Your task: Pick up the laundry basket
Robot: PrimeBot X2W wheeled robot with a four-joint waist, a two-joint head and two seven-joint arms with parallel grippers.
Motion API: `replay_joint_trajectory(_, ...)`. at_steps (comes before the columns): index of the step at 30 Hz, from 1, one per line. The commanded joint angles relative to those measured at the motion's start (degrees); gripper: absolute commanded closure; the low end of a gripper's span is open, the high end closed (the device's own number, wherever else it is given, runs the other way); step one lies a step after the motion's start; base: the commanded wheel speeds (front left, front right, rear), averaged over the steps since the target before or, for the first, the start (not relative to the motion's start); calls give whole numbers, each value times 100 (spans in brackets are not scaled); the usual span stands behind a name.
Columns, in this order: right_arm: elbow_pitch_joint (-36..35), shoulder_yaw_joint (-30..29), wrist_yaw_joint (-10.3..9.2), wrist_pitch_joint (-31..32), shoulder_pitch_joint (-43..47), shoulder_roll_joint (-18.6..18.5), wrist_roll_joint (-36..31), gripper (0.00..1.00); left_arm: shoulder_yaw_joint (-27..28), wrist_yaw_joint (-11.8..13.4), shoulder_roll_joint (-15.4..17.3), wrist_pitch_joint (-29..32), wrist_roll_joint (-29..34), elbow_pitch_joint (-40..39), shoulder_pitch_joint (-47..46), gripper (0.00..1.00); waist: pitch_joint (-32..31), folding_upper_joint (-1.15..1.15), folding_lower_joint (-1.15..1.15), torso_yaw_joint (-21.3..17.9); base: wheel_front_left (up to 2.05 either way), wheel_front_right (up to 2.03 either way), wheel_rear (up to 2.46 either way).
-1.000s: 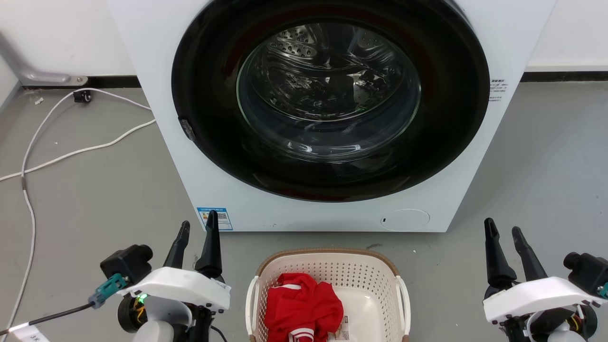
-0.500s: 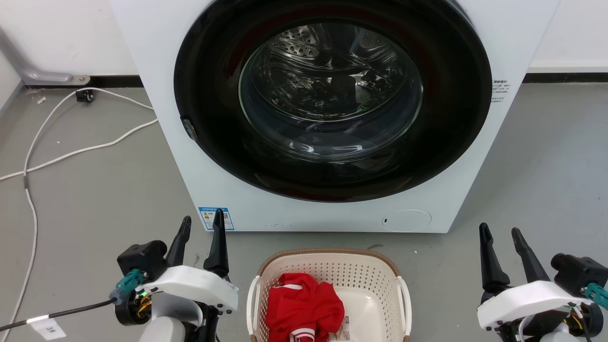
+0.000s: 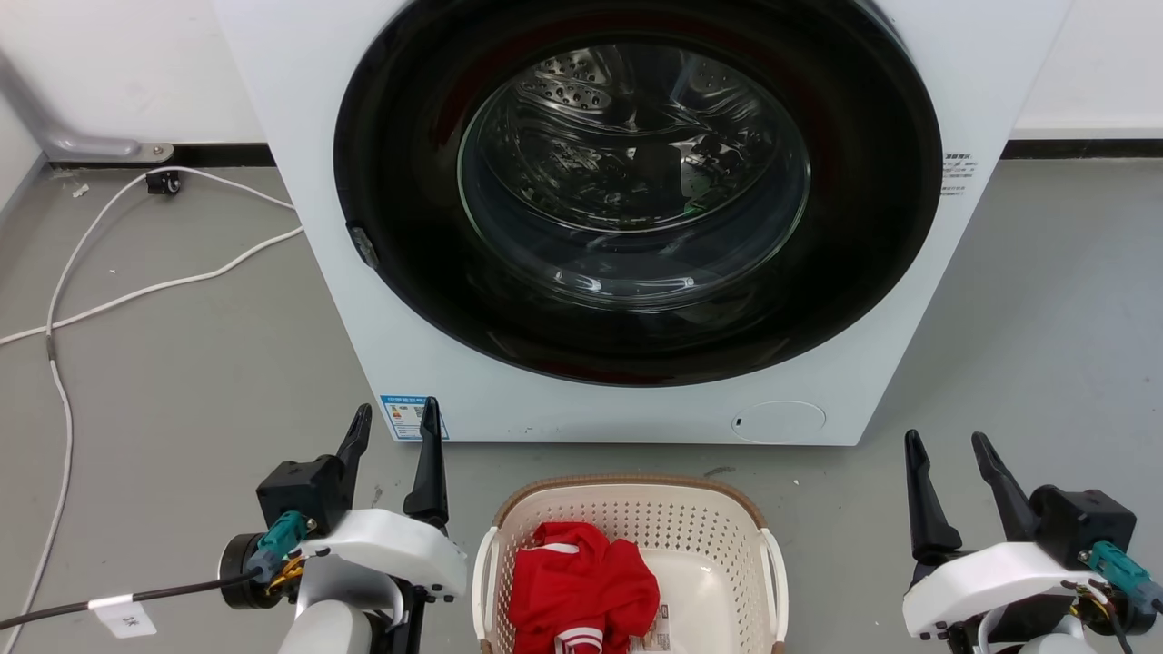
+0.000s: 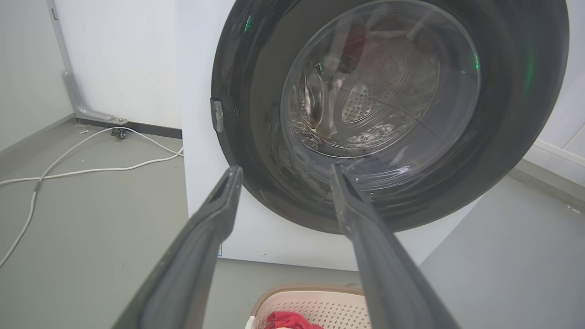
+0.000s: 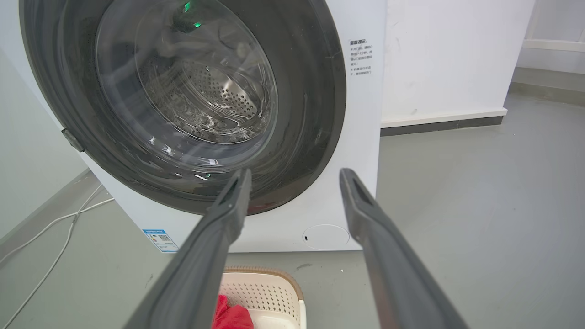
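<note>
The laundry basket [image 3: 690,536], cream-white and perforated with a brown rim and white side handles, stands on the floor at the bottom centre of the head view, holding a red garment [image 3: 581,590]. Its far rim also peeks in at the bottom of the left wrist view as the basket [image 4: 315,304] and of the right wrist view as the basket [image 5: 265,288]. My left gripper [image 3: 393,421] is open, just left of the basket. My right gripper [image 3: 945,446] is open, well to the basket's right. Neither touches it.
A white front-loading washing machine [image 3: 636,218] with its round dark door shut stands right behind the basket. White cables [image 3: 109,291] trail over the grey floor at the left. Bare grey floor [image 3: 1045,318] lies at the right.
My left gripper has shifted right, toward the basket, and its wrist has turned. My right gripper has moved a little left. The basket has stayed put.
</note>
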Motion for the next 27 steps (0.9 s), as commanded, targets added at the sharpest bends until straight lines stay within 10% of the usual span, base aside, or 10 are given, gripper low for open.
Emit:
replay_joint_trajectory(1, -23, 17, 10, -56, -84, -12, -162, 0, -30, 23, 31, -71, 154, -8, -111, 0, -1, 0, 0, 3, 0, 0, 0)
replay_joint_trajectory(27, -25, 112, 7, -232, -58, -11, -1036, 0, -109, 175, -8, -359, 1226, 132, -125, 0, -17, 0, 0, 43, 0, 0, 0)
